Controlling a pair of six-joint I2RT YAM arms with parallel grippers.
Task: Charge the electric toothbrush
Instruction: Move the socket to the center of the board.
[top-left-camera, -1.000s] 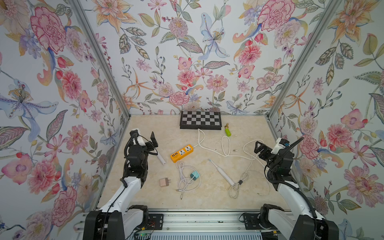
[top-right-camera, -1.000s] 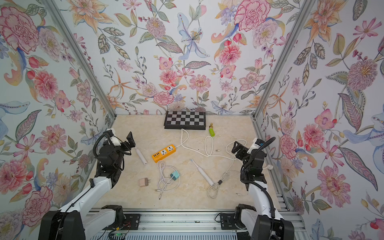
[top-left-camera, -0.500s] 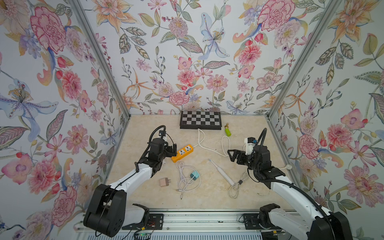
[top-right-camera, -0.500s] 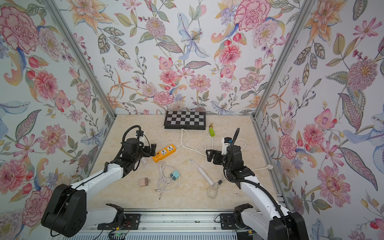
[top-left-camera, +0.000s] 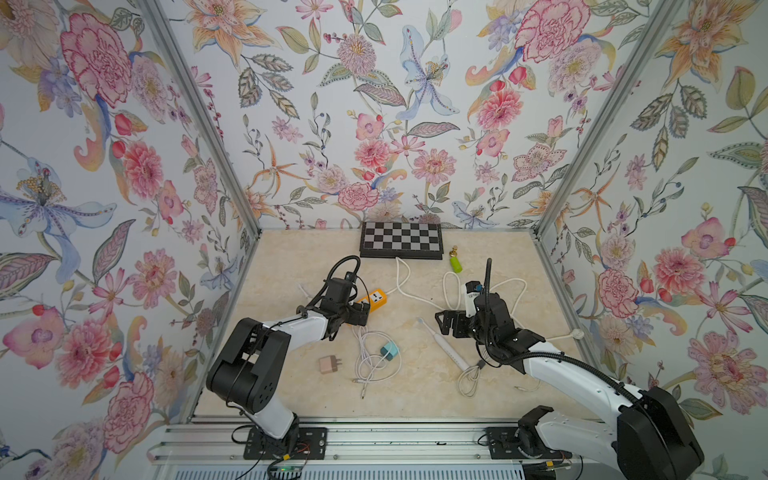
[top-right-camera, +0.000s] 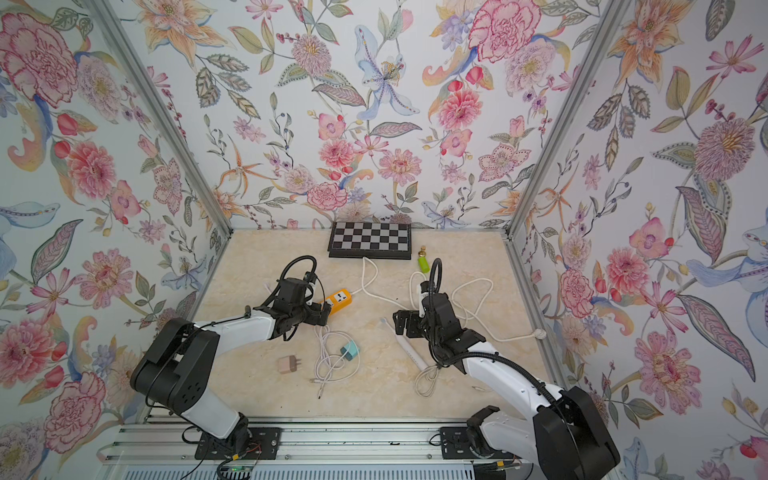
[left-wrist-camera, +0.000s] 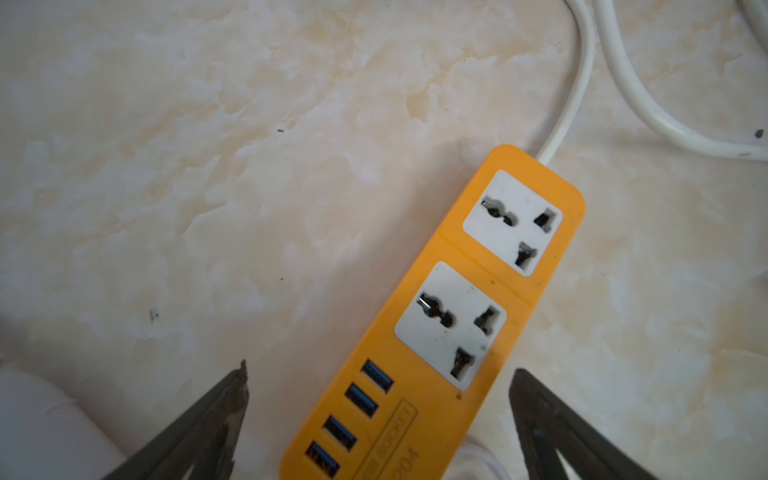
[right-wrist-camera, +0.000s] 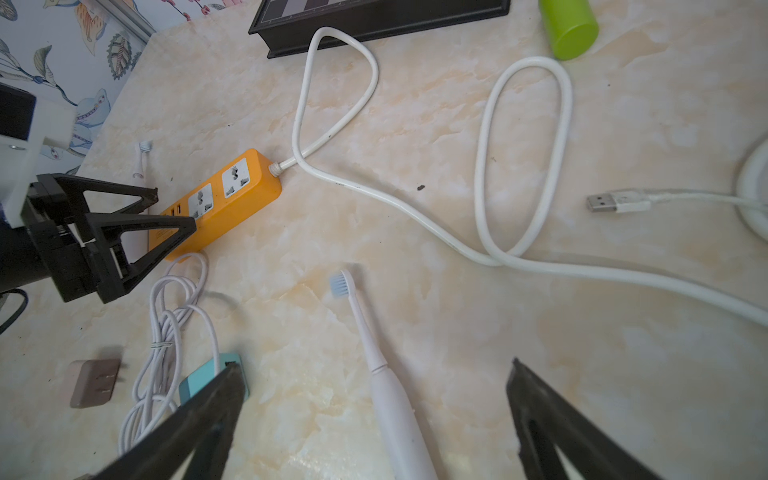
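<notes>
The white electric toothbrush (top-left-camera: 442, 345) (top-right-camera: 406, 347) lies flat on the marble table, bristles toward the back. My right gripper (top-left-camera: 446, 325) (right-wrist-camera: 376, 363) hangs open just above it, its handle (right-wrist-camera: 390, 399) between the spread fingers, nothing gripped. An orange power strip (top-left-camera: 374, 299) (left-wrist-camera: 449, 324) with two sockets and a row of USB ports lies left of centre. My left gripper (top-left-camera: 360, 313) (left-wrist-camera: 379, 370) is open over its USB end, jaws on either side without touching. A loose USB plug (right-wrist-camera: 602, 203) on a thin white cable lies to the right.
A chessboard (top-left-camera: 401, 241) stands at the back wall, a green bottle (top-left-camera: 456, 264) beside it. The strip's thick white cord (top-left-camera: 415, 297) loops across the middle. A pink adapter (top-left-camera: 329, 364), a teal adapter (top-left-camera: 389, 349) with coiled cable and another small white brush (right-wrist-camera: 141, 160) lie nearby.
Both arms have swung in from the side walls: the left now hovers over the power strip, the right over the toothbrush. Both grippers stayed open.
</notes>
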